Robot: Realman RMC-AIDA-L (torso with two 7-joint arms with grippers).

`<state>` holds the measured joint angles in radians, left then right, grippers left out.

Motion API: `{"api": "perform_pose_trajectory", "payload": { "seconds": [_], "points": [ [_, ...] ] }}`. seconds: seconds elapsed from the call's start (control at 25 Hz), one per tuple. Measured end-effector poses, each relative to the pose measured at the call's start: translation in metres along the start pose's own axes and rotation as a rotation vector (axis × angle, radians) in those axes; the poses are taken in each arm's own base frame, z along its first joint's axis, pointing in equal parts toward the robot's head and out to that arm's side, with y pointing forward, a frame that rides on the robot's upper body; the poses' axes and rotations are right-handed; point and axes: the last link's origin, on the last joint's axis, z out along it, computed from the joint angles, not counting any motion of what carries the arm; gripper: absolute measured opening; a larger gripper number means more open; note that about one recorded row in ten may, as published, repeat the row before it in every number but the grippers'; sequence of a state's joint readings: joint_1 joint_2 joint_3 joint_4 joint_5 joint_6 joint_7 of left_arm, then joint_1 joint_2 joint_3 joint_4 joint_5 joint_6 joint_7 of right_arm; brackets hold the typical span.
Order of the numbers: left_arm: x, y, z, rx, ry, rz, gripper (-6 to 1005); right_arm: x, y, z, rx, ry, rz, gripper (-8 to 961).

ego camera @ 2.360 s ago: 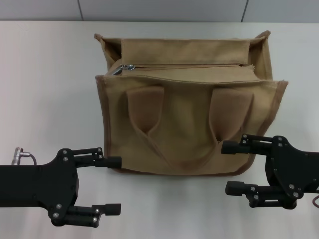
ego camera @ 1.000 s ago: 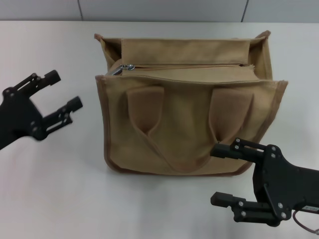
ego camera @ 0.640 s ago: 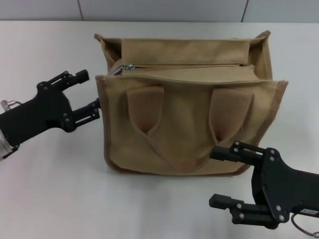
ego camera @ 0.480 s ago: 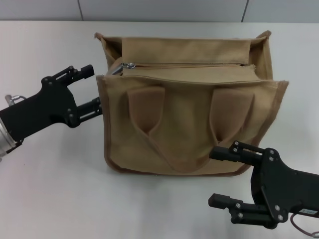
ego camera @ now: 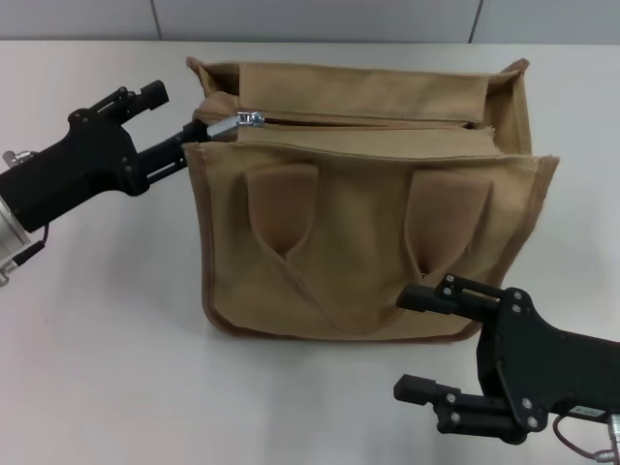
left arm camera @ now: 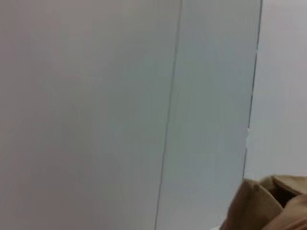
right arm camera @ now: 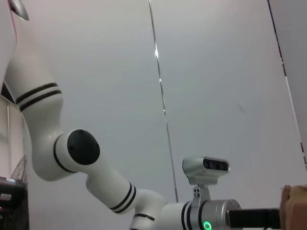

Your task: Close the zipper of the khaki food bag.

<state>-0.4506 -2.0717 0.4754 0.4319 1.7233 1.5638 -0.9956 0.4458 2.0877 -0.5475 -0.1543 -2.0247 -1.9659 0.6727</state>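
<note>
**On the counter: left end effector at the bag's zipper end**

Across the white counter (ego camera: 116, 368), the khaki food bag (ego camera: 368, 242) stands upright, centre, handles hanging down its near face. Contents not visible; the top panel hides the interior.

Zipper (ego camera: 363, 123) runs along the top panel. Its silver pull tab (ego camera: 247, 119) sits at the bag's left end, so the line reads as not yet drawn closed.

Left end effector (ego camera: 174, 131) is at the bag's upper left corner, fingers spread, one finger reaching just beside the tab. No grip on it that I can confirm.

Right end effector (ego camera: 426, 344) sits low near the bag's front right corner, fingers apart, holding nothing.

Step in hand, by my reading: approach to the zipper's brown fabric end. Next calls for pinching that fabric end, then drawing the tab rightward along the line.
</note>
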Motion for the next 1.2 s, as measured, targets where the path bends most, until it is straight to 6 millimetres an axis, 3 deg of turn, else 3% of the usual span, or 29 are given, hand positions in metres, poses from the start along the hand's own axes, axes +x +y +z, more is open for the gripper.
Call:
{"api": "perform_pose_trajectory", "payload": {
  "seconds": [0.4, 0.6, 1.04, 1.2],
  "points": [
    [-0.001, 0.008, -0.008, -0.021, 0.026, -0.020, 770, 0.005, -0.002, 0.002, 0.022, 0.019, 0.009, 737],
    [0.002, 0.013, -0.008, -0.056, 0.048, -0.015, 673, 0.006, -0.002, 0.003, 0.024, 0.022, 0.010, 737],
    [0.005, 0.014, -0.006, -0.068, 0.064, -0.011, 375, 0.007, -0.004, 0.003, 0.033, 0.034, 0.009, 737],
    [0.008, 0.014, -0.008, -0.062, 0.092, -0.014, 156, 0.007, -0.005, 0.003, 0.040, 0.032, 0.007, 737]
  ]
}}
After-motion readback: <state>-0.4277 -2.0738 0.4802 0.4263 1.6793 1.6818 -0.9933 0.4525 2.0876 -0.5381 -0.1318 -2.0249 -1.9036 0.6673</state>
